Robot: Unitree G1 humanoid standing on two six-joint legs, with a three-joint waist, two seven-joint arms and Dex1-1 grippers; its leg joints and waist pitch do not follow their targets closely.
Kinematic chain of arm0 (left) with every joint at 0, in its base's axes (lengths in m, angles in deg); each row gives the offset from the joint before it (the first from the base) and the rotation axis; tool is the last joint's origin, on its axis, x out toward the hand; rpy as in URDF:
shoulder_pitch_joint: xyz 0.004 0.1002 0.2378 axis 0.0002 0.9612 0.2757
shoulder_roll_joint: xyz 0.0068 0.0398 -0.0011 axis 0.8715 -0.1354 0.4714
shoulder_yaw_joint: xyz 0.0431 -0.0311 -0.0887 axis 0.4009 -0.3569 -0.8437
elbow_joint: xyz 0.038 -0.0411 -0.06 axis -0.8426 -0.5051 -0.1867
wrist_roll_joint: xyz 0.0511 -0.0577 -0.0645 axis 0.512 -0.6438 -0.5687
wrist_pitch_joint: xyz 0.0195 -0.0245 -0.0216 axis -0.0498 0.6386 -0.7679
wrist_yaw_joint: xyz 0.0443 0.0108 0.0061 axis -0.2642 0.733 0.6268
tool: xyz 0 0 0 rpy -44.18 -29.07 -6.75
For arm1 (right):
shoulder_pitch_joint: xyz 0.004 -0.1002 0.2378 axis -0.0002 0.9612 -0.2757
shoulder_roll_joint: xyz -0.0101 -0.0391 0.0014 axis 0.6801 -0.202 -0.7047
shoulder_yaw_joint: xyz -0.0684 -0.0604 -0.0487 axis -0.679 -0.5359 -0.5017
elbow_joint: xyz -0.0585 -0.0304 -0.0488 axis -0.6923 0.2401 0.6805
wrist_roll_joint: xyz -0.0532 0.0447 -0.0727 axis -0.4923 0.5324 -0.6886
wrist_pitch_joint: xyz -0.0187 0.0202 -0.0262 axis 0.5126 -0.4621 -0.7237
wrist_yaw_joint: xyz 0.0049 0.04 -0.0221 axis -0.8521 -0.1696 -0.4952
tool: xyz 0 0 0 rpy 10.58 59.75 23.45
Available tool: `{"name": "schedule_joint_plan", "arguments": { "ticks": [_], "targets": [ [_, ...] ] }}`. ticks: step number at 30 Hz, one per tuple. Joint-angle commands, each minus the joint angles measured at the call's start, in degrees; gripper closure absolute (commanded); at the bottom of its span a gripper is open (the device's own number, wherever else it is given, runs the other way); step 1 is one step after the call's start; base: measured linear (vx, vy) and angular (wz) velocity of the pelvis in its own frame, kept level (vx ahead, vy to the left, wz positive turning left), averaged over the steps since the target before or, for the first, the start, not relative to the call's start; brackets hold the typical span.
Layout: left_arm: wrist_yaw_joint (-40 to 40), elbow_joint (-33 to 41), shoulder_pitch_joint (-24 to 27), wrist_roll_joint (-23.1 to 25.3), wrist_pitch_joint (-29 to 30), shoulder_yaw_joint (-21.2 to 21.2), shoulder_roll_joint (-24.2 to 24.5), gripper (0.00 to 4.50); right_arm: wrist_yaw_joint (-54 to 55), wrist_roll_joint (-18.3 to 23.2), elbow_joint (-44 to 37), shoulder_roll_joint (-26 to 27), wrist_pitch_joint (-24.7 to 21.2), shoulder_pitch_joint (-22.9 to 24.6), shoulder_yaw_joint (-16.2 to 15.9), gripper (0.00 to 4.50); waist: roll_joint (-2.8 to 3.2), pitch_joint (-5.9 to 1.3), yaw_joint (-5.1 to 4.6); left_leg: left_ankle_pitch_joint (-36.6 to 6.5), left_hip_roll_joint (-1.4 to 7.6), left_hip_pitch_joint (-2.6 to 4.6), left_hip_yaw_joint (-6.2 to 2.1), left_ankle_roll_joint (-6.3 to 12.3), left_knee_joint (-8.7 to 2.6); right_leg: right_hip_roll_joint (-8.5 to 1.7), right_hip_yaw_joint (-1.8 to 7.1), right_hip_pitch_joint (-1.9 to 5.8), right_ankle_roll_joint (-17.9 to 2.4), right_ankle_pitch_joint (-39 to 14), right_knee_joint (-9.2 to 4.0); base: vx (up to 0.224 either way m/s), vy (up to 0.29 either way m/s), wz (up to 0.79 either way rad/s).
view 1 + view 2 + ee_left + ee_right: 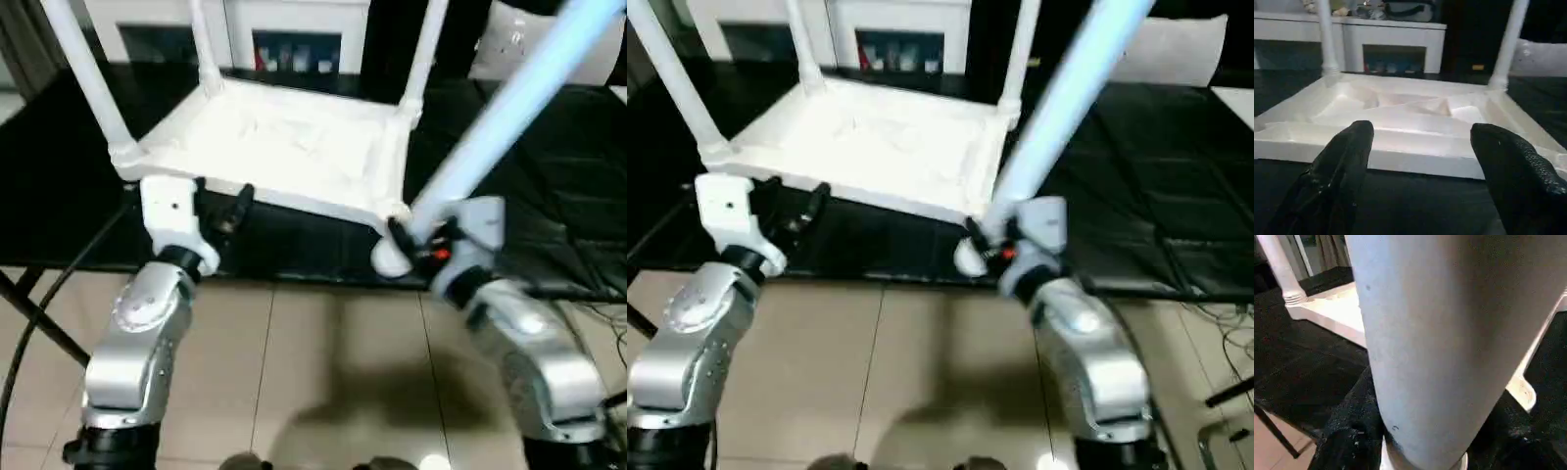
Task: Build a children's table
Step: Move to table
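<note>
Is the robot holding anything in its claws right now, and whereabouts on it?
The right gripper holds the fourth table leg near its lower, thick end. The left gripper is open and holds nothing.

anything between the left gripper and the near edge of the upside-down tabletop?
Nothing. In the left wrist view the left gripper, open, faces the tabletop's near edge with just a bare stretch of black work surface between them.
</note>
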Motion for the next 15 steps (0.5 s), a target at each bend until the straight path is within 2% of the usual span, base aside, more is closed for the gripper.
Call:
{"name": "schedule_joint_plan", "arguments": {
  "ticks": [1, 2, 3, 4, 5, 6, 7, 8, 9, 10, 11, 12, 13, 14, 15],
  "targets": [
    [-0.15, 0.36, -0.44, 0.55, -0.08, 0.88, -0.37, 0.89, -0.07, 0.09, 0.11, -1.05, 1.07, -0.06, 1.46, 2.62, 0.57, -3.34, -1.54, -8.65, 7.84, 5.6, -5.39, 16.42, -7.48, -2.15, 0.59, -2.73, -2.33, -0.61, -0.7, 0.092, 0.04, 0.1],
    [-0.15, 0.34, -0.45, 0.59, -0.1, 0.95, -0.34, 0.89, -0.27, -0.01, 0.54, -1.11, 1.35, -0.11, 1.5, 2.62, -0.83, -3.65, -0.8, -5.14, 3.64, 1.65, -1.81, 17.29, -5.24, -4.47, 2.86, 1.54, -5.59, 2.53, -4.17, 0.075, 0.017, 0.07],
    [-0.15, 0.33, -0.46, 0.61, -0.1, 0.98, -0.32, 0.89, -0.38, -0.08, 0.73, -1.15, 1.48, -0.14, 1.51, 2.62, -1.52, -4.92, 1.27, 1.74, 0.12, -3.65, 0.69, 16.51, -1.22, -6.9, 6.37, 7.97, -9.99, 1.63, -5.97, 0.051, 0.001, 0.06],
    [-0.17, 0.31, -0.49, 0.65, -0.1, 1.06, -0.28, 0.89, -0.72, -0.35, 1.38, -1.29, 1.99, -0.22, 1.54, 2.62, -1.67, -5.04, 2.71, 3.99, 1.25, -6.35, 0.42, 13.59, 1.27, -9.46, 8.41, 10.01, -14.91, 0.02, -7.25, 0.051, 0.001, 0.06],
    [-0.2, 0.32, -0.45, 0.65, -0.14, 1.1, -0.25, 0.89, -0.94, -0.55, 1.76, -1.31, 2.33, -0.21, 1.56, 2.62, -1.26, -5.03, 3.0, 4.99, 2.01, -7.44, 0.02, 11.66, 1.82, -9.73, 8.27, 10.63, -16.66, 0.29, -7.07, 0.066, -0.012, 0.02],
    [-0.21, 0.34, -0.38, 0.63, -0.19, 1.1, -0.22, 0.89, -1.02, -0.64, 1.92, -1.26, 2.48, -0.16, 1.57, 2.62, -0.91, -5.17, 3.25, 6.14, 2.62, -7.72, -0.14, 10.07, 1.39, -9.01, 7.49, 10.47, -17.52, 1.64, -6.7, 0.086, 0.01, -0.05],
    [-0.24, 0.37, -0.29, 0.61, -0.23, 1.12, -0.2, 0.89, -1.1, -0.77, 2.08, -1.21, 2.67, -0.07, 1.54, 2.62, 0.72, -4.73, 2.95, 10.54, 3.76, -6.64, -0.17, 8.31, -2.18, -4.88, 3.78, 8.53, -15.63, 3.01, -4.97, 0.086, 0.01, -0.05],
    [-0.26, 0.39, -0.26, 0.6, -0.24, 1.13, -0.18, 0.89, -1.08, -0.78, 2.15, -1.26, 2.78, -0.04, 1.47, 2.62, 2.2, -5.41, 1.06, 15.92, 5.85, 1.95, -2.87, 11.51, -4.24, 0.32, -0.59, 1.66, -9.89, 2.39, -1.18, 0.156, 0.011, 0.06],
    [-0.29, 0.38, -0.26, 0.59, -0.24, 1.14, -0.18, 0.89, -1.08, -0.79, 2.2, -1.32, 2.86, -0.02, 1.4, 2.62, 2.13, -6.21, -1.53, 22.66, 10.12, 8.9, -8.56, 21.75, -4.29, 0.17, -0.91, -6.02, -0.94, -5.6, 3.54, 0.156, 0.003, 0.05],
    [-0.32, 0.38, -0.26, 0.61, -0.24, 1.13, -0.19, 0.89, -1.09, -0.79, 2.24, -1.37, 2.92, 0.0, 1.36, 2.62, 1.83, -5.9, -0.04, 26.55, 10.93, 8.02, -8.07, 26.8, -3.55, -1.08, -0.19, -7.92, 5.97, -5.64, 5.41, 0.156, 0.003, 0.05],
    [-0.35, 0.38, -0.26, 0.64, -0.23, 1.14, -0.19, 0.89, -1.14, -0.9, 2.24, -1.49, 3.01, 0.06, 1.23, 2.62, 1.48, -5.54, 0.03, 26.65, 10.82, 6.82, -6.88, 27.27, -4.03, -1.57, 0.14, -8.36, 7.37, -3.61, 5.93, 0.072, 0.002, 0.02],
    [-0.37, 0.38, -0.26, 0.69, -0.23, 1.16, -0.2, 0.89, -1.17, -1.08, 2.15, -1.62, 3.21, 0.26, 0.99, 2.62, 0.72, -5.21, 0.28, 21.15, 9.09, 5.17, -4.33, 26.04, -4.63, -2.02, 0.73, -7.67, 6.73, 0.77, 4.49, 0.0, 0.0, 0.0],
    [-0.39, 0.38, -0.24, 0.72, -0.23, 1.2, -0.19, 0.89, -1.13, -1.14, 2.0, -1.64, 3.31, 0.44, 0.81, 2.62, -1.21, -4.75, 0.81, 8.67, 4.69, 3.74, -1.04, 20.75, -3.73, -3.22, 2.44, -5.12, 2.74, 5.23, -1.2, 0.0, 0.0, 0.0],
    [-0.38, 0.38, -0.28, 0.73, -0.21, 1.22, -0.19, 0.89, -1.12, -1.16, 1.96, -1.66, 3.3, 0.46, 0.78, 2.62, -1.21, -4.75, 0.81, 8.67, 4.69, 3.74, -1.04, 20.75, -3.73, -3.22, 2.44, -5.12, 2.74, 5.23, -1.2, 0.06, -0.074, 0.08],
    [-0.32, 0.35, -0.37, 0.73, -0.17, 1.3, -0.18, 0.89, -1.18, -1.25, 1.91, -1.66, 3.35, 0.48, 0.72, 2.62, -4.11, -4.21, 3.46, -4.53, -1.17, -2.66, 1.23, 12.31, 2.44, -9.37, 10.15, 4.53, -1.33, -15.61, -7.43, 0.068, -0.085, 0.03]
  ]
}}
